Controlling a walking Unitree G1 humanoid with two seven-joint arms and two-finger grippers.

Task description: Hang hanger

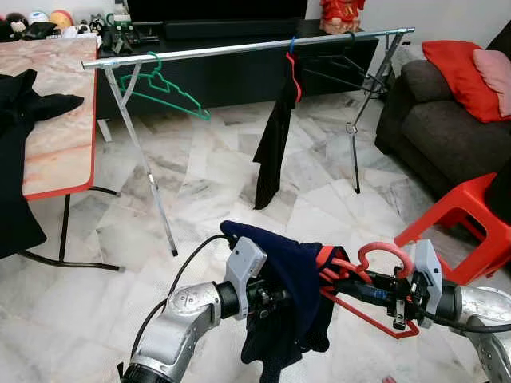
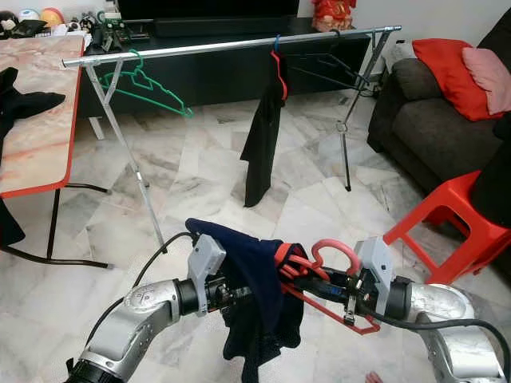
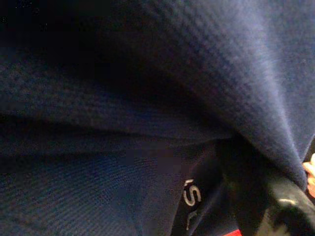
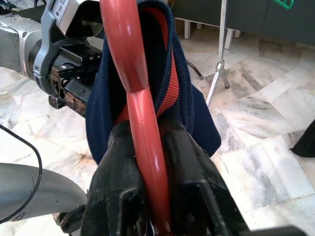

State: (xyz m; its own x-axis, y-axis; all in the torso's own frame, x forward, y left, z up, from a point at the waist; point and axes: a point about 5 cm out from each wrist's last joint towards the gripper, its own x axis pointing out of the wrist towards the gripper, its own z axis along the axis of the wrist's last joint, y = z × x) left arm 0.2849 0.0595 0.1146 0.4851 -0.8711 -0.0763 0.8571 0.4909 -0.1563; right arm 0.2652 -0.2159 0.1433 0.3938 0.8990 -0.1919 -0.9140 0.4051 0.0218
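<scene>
Two silver metal arms w/ rounded, glossy forearm shells, lower left (image 1: 180, 319) and lower right (image 1: 487, 307) of the head view. Each wrist carries a light grey angular camera housing, dark mechanical parts w/ small screws behind it. Black cables loop along both forearms. Gripper fingers (image 4: 123, 162) are matte black, thick, moulded.

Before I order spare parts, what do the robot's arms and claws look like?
Both arms are rounded silver metal with light grey boxy wrist housings. A black cable loops along the left arm and another trails the right arm. The right claw has thick black fingers.
</scene>
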